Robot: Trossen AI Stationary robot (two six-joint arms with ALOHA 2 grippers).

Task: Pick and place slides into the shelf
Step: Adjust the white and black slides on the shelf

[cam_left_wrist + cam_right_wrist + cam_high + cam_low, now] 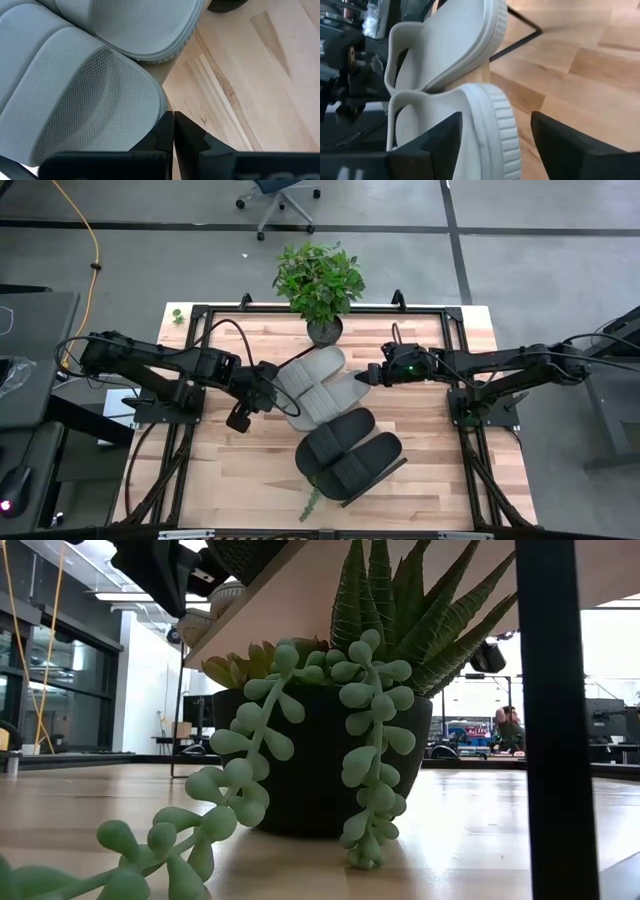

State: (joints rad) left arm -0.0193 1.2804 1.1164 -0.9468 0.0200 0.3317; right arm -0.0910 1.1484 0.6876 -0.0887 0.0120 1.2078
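Tabletop (230,470) mostly open around our shelf (390,470).
Two grey slides (312,385), two black slides (345,452); left gripper (262,392) pinched closed, empty; right gripper (362,377) spread around a grey heel.

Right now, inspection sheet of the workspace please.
Surface: slatted wooden tabletop, bare at its front left.
Job's things: two grey slides and two black slides sit side by side on the shelf, which lies askew mid-table.
Clutter: potted plant at the back edge; succulent pot at the front.
Grippers: left gripper at the grey pair's left end, fingers shut; right gripper at its right end, fingers open around a grey sole.
Cables: yellow cable on the floor.
Surroundings: office chair behind the table.
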